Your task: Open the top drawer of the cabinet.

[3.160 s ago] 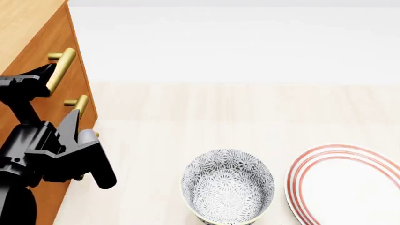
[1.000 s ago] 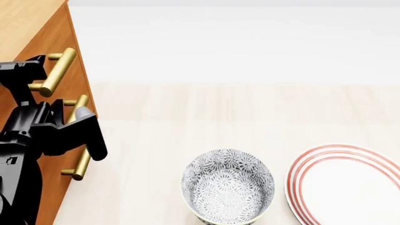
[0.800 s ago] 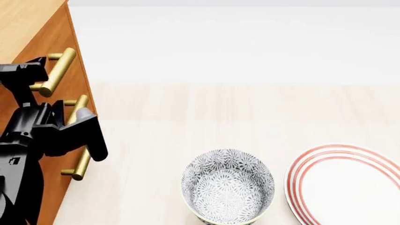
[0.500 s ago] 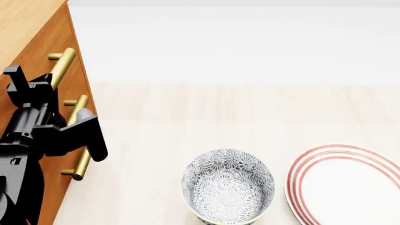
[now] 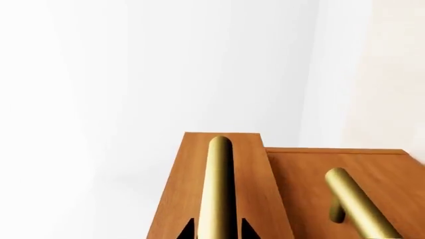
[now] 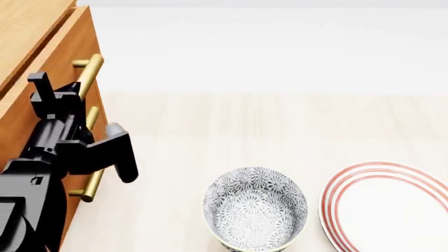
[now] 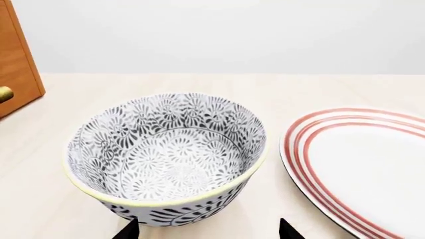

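Note:
The orange-brown cabinet [image 6: 28, 21] stands at the left of the head view. Its top drawer [image 6: 66, 52] stands pulled a little out of the cabinet front. My left gripper [image 6: 62, 94] is shut on the top drawer's brass bar handle [image 6: 91, 71]. In the left wrist view the handle [image 5: 219, 184] runs straight between the fingertips of my left gripper [image 5: 218, 231], and the drawer front [image 5: 176, 199] stands out from the one below. My right gripper [image 7: 208, 231] is open and empty, low over the table just in front of the bowl. It is out of the head view.
The middle drawer's handle [image 6: 92, 116] [image 5: 355, 204] and the bottom drawer's handle [image 6: 91, 184] sit below my left gripper. A grey patterned bowl [image 6: 255, 207] [image 7: 166, 154] and a red-rimmed white plate [image 6: 392, 205] [image 7: 365, 159] stand on the light wooden table [image 6: 245, 121]. The cabinet corner [image 7: 17, 64] shows beside the bowl.
My left gripper has closed on the top drawer's handle and moved out from the cabinet with it. The top drawer's front now stands proud of the lower drawers.

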Motion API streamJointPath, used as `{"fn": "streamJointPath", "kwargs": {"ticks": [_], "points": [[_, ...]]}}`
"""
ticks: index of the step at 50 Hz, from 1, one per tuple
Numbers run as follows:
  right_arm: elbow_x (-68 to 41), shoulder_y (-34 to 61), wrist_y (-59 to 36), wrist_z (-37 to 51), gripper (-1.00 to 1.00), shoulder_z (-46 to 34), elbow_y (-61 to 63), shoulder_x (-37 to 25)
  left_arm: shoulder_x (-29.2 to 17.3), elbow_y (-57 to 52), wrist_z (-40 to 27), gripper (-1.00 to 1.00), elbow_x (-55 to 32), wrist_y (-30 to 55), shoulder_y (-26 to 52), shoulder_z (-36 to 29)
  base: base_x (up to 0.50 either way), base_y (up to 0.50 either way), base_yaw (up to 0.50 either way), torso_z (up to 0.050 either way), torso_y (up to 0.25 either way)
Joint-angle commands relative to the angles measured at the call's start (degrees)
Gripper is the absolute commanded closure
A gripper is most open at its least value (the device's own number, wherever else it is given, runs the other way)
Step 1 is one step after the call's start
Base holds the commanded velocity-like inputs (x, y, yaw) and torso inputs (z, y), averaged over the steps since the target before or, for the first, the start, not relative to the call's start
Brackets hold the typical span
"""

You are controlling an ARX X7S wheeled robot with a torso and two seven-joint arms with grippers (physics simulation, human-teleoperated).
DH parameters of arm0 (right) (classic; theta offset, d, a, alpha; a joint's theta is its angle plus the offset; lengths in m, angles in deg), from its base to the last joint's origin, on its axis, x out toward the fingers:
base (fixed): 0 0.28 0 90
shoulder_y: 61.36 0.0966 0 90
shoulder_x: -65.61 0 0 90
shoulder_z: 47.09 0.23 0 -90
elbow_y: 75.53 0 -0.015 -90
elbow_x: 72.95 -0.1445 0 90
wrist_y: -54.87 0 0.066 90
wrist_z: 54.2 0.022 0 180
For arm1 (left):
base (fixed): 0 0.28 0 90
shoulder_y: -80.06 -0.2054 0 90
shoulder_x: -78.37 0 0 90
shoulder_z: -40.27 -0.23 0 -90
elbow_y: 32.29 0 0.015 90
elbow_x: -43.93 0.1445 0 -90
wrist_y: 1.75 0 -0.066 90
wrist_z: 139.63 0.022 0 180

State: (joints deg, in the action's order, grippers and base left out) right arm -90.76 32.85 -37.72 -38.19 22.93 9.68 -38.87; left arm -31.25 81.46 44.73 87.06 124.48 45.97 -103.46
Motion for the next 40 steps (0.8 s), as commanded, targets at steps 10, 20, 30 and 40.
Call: {"fn": "streamJointPath", "kwargs": {"ticks": [10,20,30,40], "points": [[-0.4,-0.1,-0.2,-0.2,-1.00,-0.8,0.4,-0.4,4.7,-1.4,1.2,1.00,0.9,-1.2,2.3,-3.7,0.00,0.00,0.00,0.000,0.000],[-0.5,0.1,0.0,-0.7,-1.00,-1.3,-0.1,-0.5,6.5,-2.1,1.6,1.00,1.2,-1.6,2.7,-4.6,0.00,0.00,0.00,0.000,0.000],[-0.8,0.1,-0.4,-0.6,-1.00,-1.5,0.2,-0.7,7.7,-3.1,1.9,1.00,1.3,-1.8,3.0,-5.3,0.00,0.00,0.00,0.000,0.000],[-1.1,0.4,-0.3,-0.3,-1.00,-1.5,-0.2,-0.7,8.4,-3.7,2.1,1.00,1.3,-2.2,3.3,-5.8,0.00,0.00,0.00,0.000,0.000]]}}
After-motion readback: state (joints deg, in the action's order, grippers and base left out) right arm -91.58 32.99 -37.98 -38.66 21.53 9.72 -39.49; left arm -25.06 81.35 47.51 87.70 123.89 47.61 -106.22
